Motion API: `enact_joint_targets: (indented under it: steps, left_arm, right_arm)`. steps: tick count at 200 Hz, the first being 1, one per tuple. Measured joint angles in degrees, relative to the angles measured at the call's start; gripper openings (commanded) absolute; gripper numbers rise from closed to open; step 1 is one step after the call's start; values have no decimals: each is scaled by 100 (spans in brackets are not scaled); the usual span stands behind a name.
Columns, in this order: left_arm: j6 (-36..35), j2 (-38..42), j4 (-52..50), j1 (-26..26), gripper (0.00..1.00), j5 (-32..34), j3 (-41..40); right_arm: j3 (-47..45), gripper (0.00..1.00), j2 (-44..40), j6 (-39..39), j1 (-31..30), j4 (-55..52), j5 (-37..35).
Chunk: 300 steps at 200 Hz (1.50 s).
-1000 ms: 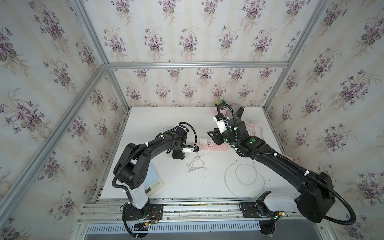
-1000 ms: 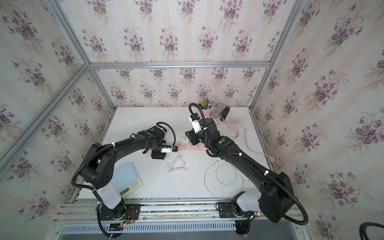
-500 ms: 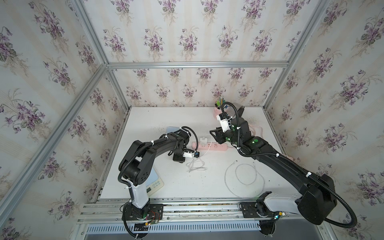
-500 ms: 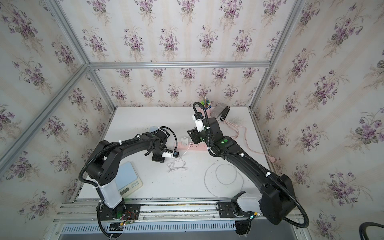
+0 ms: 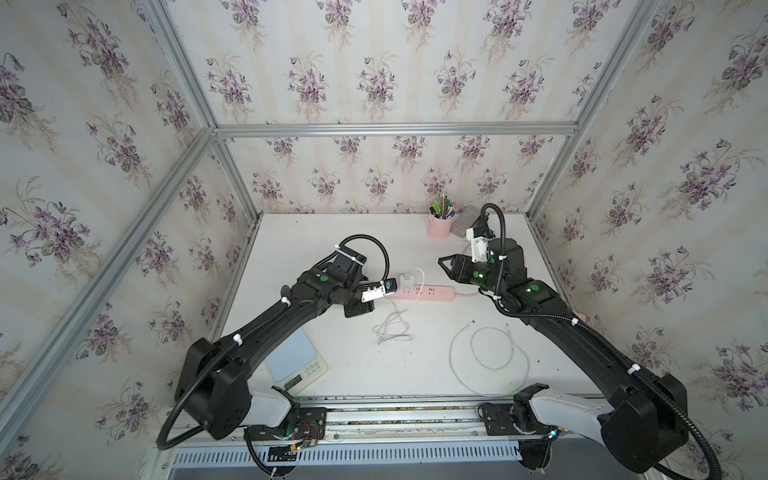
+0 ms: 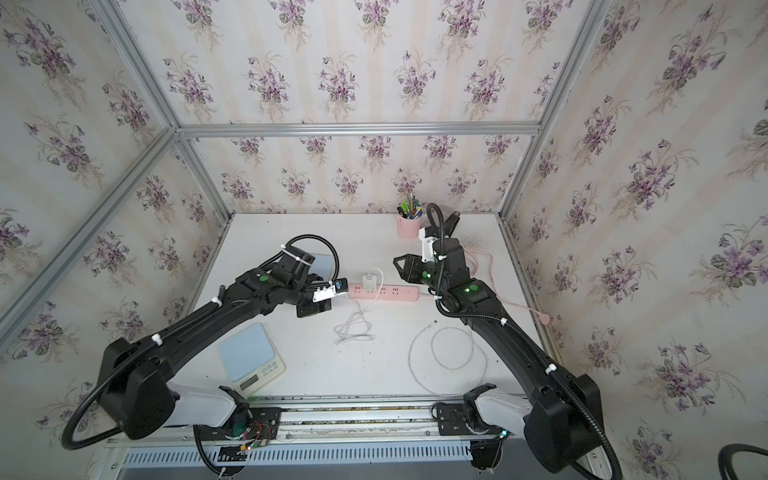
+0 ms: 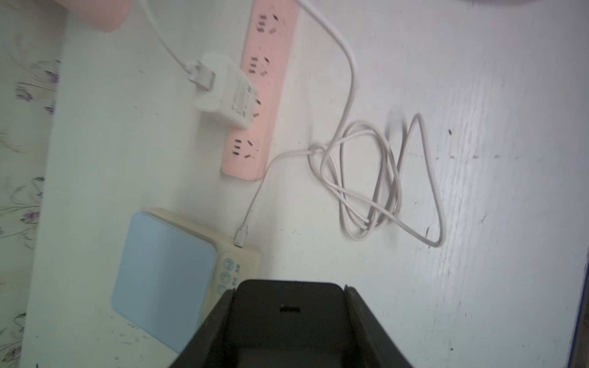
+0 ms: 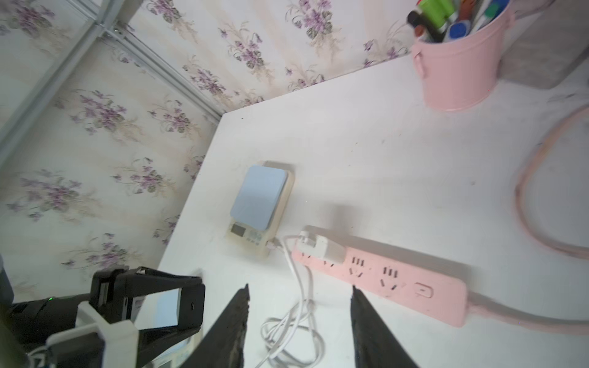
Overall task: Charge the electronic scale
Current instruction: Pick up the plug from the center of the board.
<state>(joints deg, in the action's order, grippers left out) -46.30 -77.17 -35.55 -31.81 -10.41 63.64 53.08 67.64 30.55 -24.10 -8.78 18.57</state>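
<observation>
Landmark: pink power strip (image 5: 419,294), flat across the middle of the white surface (image 5: 332,245); its pink cord (image 6: 490,266) leaves its right end toward the surface's right edge.
Edges: the left wall runs well beyond the strip's free left end. The back wall (image 5: 374,174) stands well behind the strip and the front rail (image 5: 395,409) well in front of it.
Open room: a broad bare stretch behind the strip, and a bare band in front of it toward the rail.
Electronic scale (image 8: 261,204): just beyond the strip's left end, mostly hidden by the left arm (image 5: 291,307) in both top views. It has a cream body, a pale blue rounded platform, and a small display and buttons at one short end.
Charging cable (image 7: 352,71): white, it runs from a white charger (image 7: 231,95) in the strip's second socket group from the left, through a loose coil in front of the strip. Its connector (image 7: 240,237) meets the scale's side wall.
Left tool (image 5: 360,308): in front of the strip's left end, clear of cable and scale; its jaws are about half open, with a black block between them.
Right tool (image 8: 299,288): above the surface behind the strip's right end, jaws well apart, nothing between them.
Second scale (image 5: 295,361): well in front of the strip's left end.
Cable ring (image 5: 486,349): in front of the strip's right end.
Pen cup (image 5: 440,226): behind the strip, with a grey block (image 5: 463,222) just beside it.
</observation>
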Motion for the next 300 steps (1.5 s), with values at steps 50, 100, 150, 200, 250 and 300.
enact_joint_targets:
  steps: [50, 100, 150, 200, 250, 300]
  left_arm:
    - [1432, 848, 1272, -466, 39, -570, -450]
    - [1947, 824, 1845, -804, 39, -704, -424]
    - [1982, 780, 1917, -949, 39, -616, -398]
    - [1932, 627, 1665, -1027, 40, -461, -269]
    - [1797, 597, 1537, -1064, 41, -273, -212]
    - [1843, 717, 1626, -1060, 99, -149, -192]
  right_arm:
    - [7, 61, 177, 706, -765, 234, 1143]
    - [96, 67, 448, 977, -1283, 509, 1849]
    - [380, 70, 562, 837, -1488, 195, 1921]
    - [1036, 53, 1056, 197, -1665, -619, 1663]
    - [1320, 10, 1300, -33, -1670, -1073, 1565]
    - [1648, 0, 1370, -516, -1670, -1486, 1504]
